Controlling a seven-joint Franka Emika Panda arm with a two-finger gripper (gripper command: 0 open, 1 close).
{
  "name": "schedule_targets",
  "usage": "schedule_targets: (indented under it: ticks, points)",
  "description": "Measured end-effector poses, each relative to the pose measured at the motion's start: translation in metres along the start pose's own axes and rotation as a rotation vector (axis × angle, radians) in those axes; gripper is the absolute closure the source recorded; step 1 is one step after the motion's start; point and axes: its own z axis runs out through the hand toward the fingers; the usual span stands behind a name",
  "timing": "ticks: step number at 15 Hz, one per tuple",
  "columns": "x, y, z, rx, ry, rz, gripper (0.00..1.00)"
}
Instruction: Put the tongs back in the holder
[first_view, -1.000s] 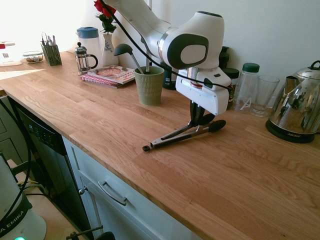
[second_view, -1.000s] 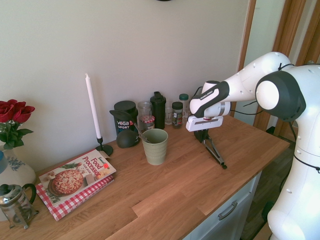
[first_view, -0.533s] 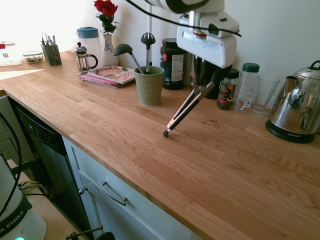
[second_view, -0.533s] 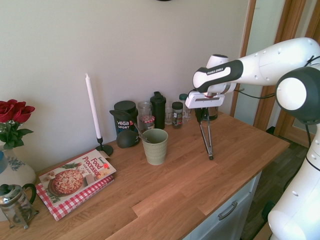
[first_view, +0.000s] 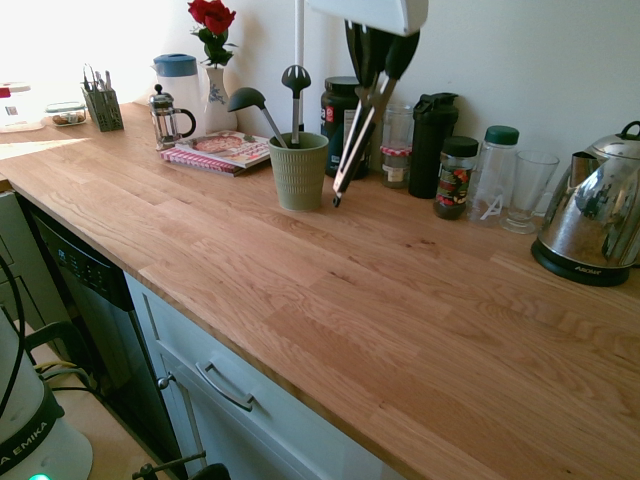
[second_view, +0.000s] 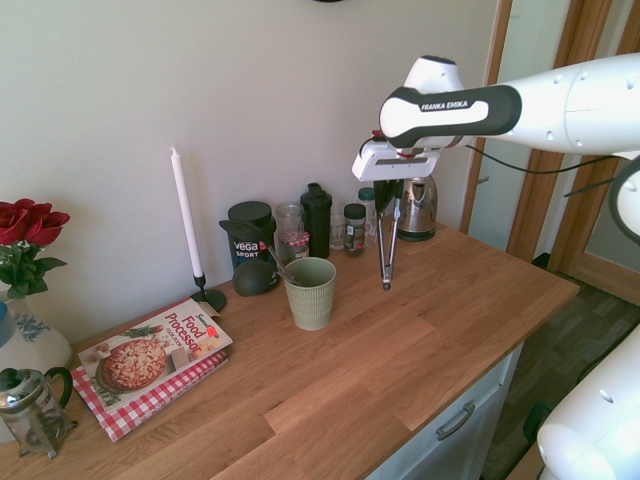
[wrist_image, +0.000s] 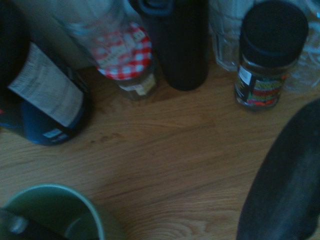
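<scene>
Hand (second_view: 386, 205) now higher and nearer the holder (first_view: 299, 172) than a second ago—pinching the tongs (first_view: 361, 130), which then lay on the bench (first_view: 300, 300). Tongs hang steeply beneath the hand, end cap down; slim metal arms, smooth rounded black tips. Holder beside them: sage-green, ribbed, tapered, with a dark ladle (first_view: 249, 99) and slotted spoon (first_view: 295, 80) inside. Bench—wood, streaky grain—runs below the hand.
</scene>
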Motion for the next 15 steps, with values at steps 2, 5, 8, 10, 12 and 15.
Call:
schedule_targets:
  ticks: [2,5,8,10,12,15]
  points:
    - [-0.031,-0.026,-0.053,0.049,0.038,-0.053,1.0]
    - [-0.097,-0.085,-0.112,0.093,0.131,-0.143,1.0]
    - [-0.126,-0.123,-0.094,0.064,0.189,-0.183,1.0]
    - [-0.121,-0.139,-0.062,0.047,0.182,-0.192,1.0]
    - [-0.115,-0.148,-0.034,0.037,0.169,-0.193,1.0]
    - [-0.107,-0.153,-0.008,0.03,0.144,-0.188,1.0]
